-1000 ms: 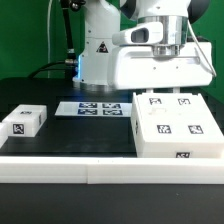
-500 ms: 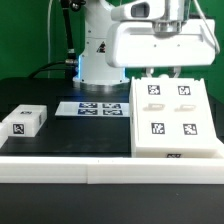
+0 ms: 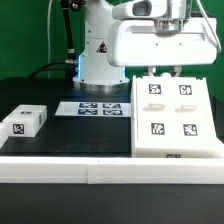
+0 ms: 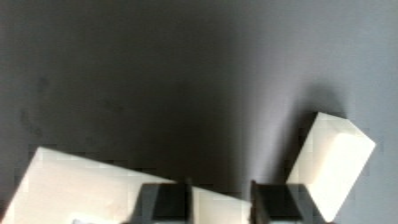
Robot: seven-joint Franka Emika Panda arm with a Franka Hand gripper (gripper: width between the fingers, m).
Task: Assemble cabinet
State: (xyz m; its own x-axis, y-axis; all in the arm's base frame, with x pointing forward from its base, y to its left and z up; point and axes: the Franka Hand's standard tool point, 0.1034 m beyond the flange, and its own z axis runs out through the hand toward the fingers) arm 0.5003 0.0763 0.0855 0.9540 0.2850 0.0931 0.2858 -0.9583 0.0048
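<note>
The cabinet box (image 3: 170,115), large and white with several black-and-white tags on its upper face, stands at the exterior view's right, its far edge raised so the face tilts toward the camera. My gripper (image 3: 162,75) is at that far edge, jaws closed on the box's wall. In the wrist view the two dark fingers (image 4: 173,200) have white plastic (image 4: 224,205) between them, with more of the box (image 4: 89,185) beside it. A small white tagged block (image 3: 25,121) lies apart at the exterior view's left.
The marker board (image 3: 97,108) lies flat on the black table behind the middle. A white rail (image 3: 110,168) runs along the table's front edge. The robot's white base (image 3: 98,55) stands behind the board. A white slab (image 4: 331,150) shows in the wrist view.
My gripper has risen from one second ago, and the cabinet box's far edge has come up with it, tilting its tagged face toward the camera. Little has moved in the last half second.
</note>
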